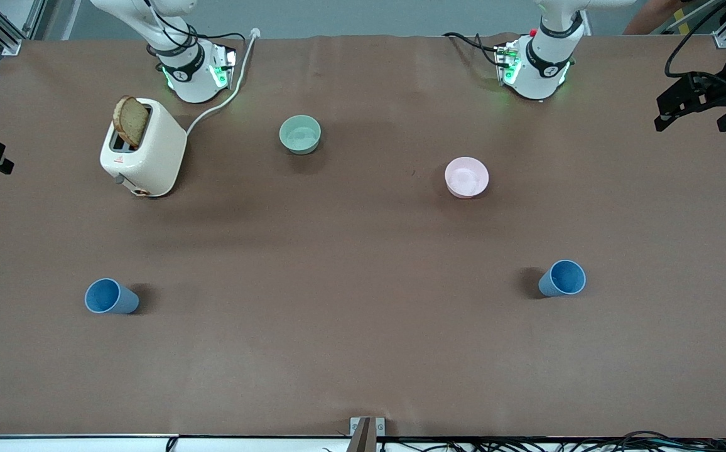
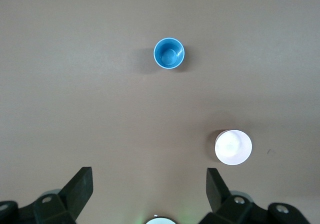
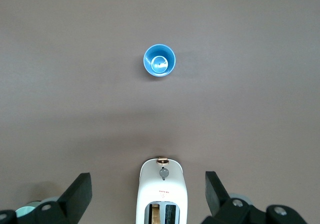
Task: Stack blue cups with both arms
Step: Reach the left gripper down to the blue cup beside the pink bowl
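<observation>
Two blue cups stand upright and far apart on the brown table. One cup [image 1: 110, 296] is toward the right arm's end and also shows in the right wrist view [image 3: 159, 60]. The other cup [image 1: 563, 278] is toward the left arm's end and also shows in the left wrist view [image 2: 169, 53]. Both grippers show at the edges of the front view. My left gripper [image 2: 148, 184] is open and empty, high over the table by the pink bowl. My right gripper [image 3: 148, 179] is open and empty, high over the toaster.
A white toaster [image 1: 144, 149] with a slice of bread stands near the right arm's base; its cord runs toward that base. A pale green bowl [image 1: 300, 134] and a pink bowl [image 1: 466, 177] sit farther from the front camera than the cups.
</observation>
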Robot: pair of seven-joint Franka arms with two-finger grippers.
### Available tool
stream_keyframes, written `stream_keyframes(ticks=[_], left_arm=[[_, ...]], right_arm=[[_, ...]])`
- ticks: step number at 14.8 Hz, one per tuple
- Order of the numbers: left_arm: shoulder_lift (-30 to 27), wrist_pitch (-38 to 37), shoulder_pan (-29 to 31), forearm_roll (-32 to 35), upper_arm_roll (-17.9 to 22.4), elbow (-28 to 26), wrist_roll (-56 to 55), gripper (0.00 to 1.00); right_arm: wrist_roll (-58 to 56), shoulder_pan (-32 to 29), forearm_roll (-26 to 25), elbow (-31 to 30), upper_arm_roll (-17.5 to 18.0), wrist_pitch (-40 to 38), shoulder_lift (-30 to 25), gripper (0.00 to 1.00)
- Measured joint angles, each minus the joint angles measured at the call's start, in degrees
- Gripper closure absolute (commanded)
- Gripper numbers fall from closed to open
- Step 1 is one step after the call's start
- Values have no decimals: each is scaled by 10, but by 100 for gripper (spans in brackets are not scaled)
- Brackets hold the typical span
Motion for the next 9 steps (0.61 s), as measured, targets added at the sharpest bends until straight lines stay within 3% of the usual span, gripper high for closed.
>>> stream_keyframes(ticks=[5, 9], left_arm=[[29, 13, 1, 9, 2, 2, 0, 0], [121, 107, 5, 14, 6, -4, 1, 0]], right_arm=[[1, 4, 0, 0, 0, -4, 1, 0], [1, 5, 0, 0, 0, -4, 2, 0]])
